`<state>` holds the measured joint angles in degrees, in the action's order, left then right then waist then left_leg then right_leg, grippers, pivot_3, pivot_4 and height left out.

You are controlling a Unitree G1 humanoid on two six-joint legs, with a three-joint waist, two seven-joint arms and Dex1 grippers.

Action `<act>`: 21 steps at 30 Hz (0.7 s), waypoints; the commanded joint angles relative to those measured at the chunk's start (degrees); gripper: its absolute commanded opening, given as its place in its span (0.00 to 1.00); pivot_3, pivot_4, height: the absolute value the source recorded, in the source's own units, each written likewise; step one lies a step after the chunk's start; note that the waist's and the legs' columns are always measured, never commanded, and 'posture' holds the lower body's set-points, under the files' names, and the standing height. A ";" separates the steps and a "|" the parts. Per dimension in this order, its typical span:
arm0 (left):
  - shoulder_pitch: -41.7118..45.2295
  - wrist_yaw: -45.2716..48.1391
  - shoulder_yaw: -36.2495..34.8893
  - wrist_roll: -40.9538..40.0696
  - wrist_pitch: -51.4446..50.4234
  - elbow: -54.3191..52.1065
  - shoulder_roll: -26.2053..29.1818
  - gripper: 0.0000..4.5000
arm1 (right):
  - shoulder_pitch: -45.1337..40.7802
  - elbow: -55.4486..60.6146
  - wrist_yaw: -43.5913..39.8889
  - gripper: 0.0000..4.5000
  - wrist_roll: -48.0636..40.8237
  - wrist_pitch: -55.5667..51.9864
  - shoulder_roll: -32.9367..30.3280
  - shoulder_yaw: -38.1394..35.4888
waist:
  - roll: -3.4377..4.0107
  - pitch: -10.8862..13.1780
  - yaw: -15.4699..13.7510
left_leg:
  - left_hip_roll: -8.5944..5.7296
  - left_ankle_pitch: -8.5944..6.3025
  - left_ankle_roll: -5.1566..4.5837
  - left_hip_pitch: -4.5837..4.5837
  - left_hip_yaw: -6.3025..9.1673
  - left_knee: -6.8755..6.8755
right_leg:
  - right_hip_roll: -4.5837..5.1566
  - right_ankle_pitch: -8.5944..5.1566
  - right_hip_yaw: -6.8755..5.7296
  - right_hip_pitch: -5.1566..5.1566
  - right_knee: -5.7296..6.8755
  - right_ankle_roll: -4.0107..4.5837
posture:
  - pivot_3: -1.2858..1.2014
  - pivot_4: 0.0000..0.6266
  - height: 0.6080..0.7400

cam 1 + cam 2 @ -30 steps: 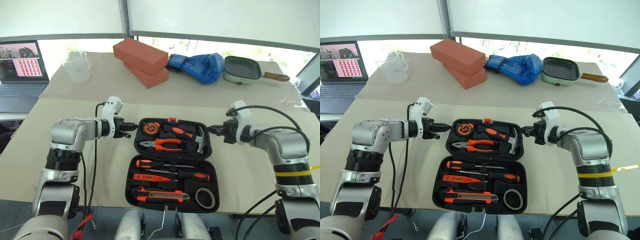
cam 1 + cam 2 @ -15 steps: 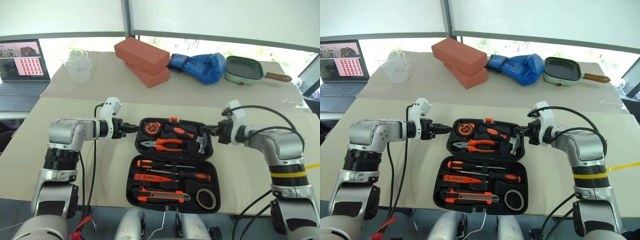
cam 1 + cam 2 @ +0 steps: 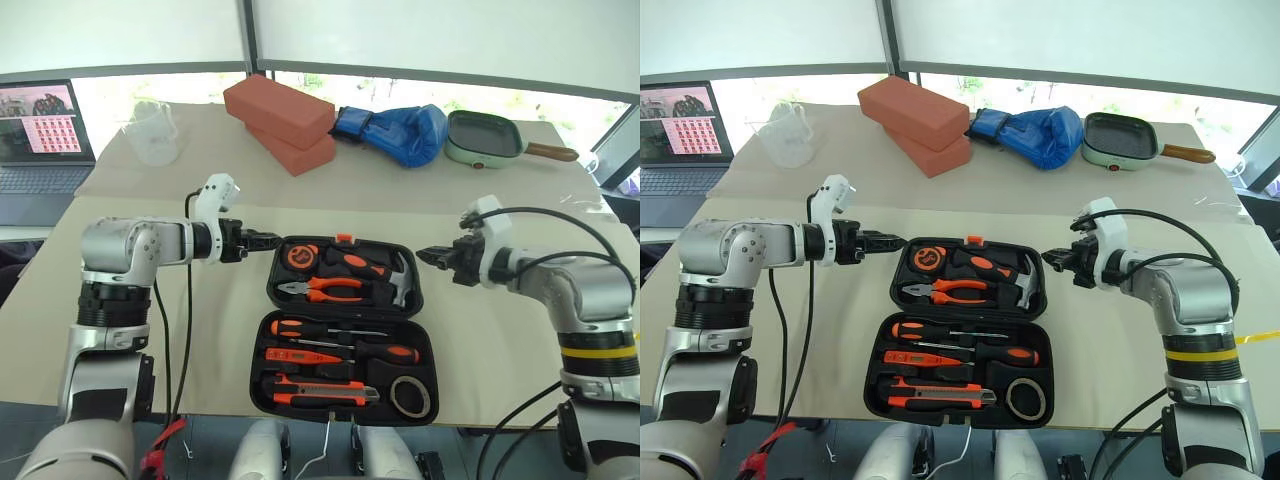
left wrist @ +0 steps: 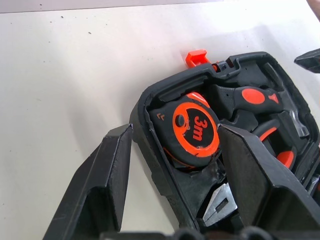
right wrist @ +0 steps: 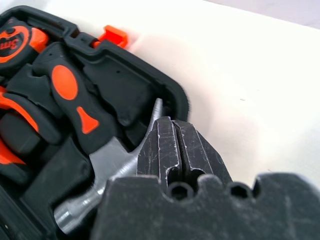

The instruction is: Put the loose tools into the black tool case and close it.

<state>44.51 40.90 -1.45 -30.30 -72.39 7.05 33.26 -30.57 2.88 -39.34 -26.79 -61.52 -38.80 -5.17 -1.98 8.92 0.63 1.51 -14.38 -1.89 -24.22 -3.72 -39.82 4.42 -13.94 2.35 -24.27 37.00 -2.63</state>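
The black tool case (image 3: 345,307) lies open flat on the table in front of me. Its near half holds two black-and-orange screwdrivers (image 3: 330,328), the slim orange tester screwdriver (image 3: 305,355), the utility knife (image 3: 325,392) and the grey tape roll (image 3: 410,397). The far half holds a tape measure (image 4: 195,129), pliers (image 3: 325,291) and a hammer (image 5: 107,165). My left gripper (image 3: 270,240) hovers open at the case's far left corner, its fingers (image 4: 112,170) apart with nothing between them. My right gripper (image 3: 425,255) is shut and empty, just off the far right corner.
Two red bricks (image 3: 280,115), a blue boxing glove (image 3: 400,130), a green pan (image 3: 485,138) and a clear measuring jug (image 3: 153,132) stand at the back. A laptop (image 3: 40,135) sits far left. The case's near edge lies close to the table's front edge.
My left gripper has gone from shut to open beside the case's far left corner. My right gripper drew slightly away from the case's right edge.
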 commanded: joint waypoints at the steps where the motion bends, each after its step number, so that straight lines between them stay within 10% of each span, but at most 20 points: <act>1: -1.01 -0.51 1.25 0.56 1.59 -1.70 -0.66 0.64 | 1.04 2.80 -0.50 0.00 -1.54 -0.31 -1.30 -2.07 | 0.00 0.00 0.01 | 0.00 0.00 0.00 -0.01 0.00 0.00 | 0.00 0.00 0.00 -0.01 0.00 0.00 | 0.52 0.24 0.99; 10: -1.84 -0.32 1.84 0.79 2.38 -2.43 -0.26 0.65 | 1.39 3.45 0.63 0.64 -2.28 -0.37 -0.57 -1.56 | 0.00 0.00 0.03 | 0.00 0.00 0.00 -0.02 0.00 -0.01 | -0.01 0.00 0.01 -0.02 -0.01 0.00 | 0.52 0.24 0.99; 16: -3.27 -1.39 4.47 2.58 3.88 -2.33 -1.17 0.65 | 1.35 0.29 0.93 0.64 -0.31 2.12 0.46 0.96 | -0.01 0.00 0.03 | 0.00 0.00 0.00 -0.01 0.00 -0.01 | -0.01 0.00 0.00 -0.01 -0.01 0.00 | 0.52 0.24 0.99; 21: -3.56 -2.45 4.52 2.97 4.60 -1.67 -2.67 0.39 | 0.56 -2.16 0.74 0.32 0.83 3.67 1.42 2.40 | 0.00 0.00 -0.22 | -0.01 0.00 0.00 0.02 0.00 -0.02 | 0.01 0.00 0.00 0.04 -0.02 0.00 | 0.52 0.24 0.99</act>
<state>40.81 39.33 3.15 -27.86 -68.81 6.07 31.07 -29.19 0.52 -38.59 -26.43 -59.08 -37.25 -2.88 -1.98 8.92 0.41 1.50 -14.38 -1.89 -24.19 -3.72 -39.85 4.43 -13.94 2.35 -24.22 36.98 -2.63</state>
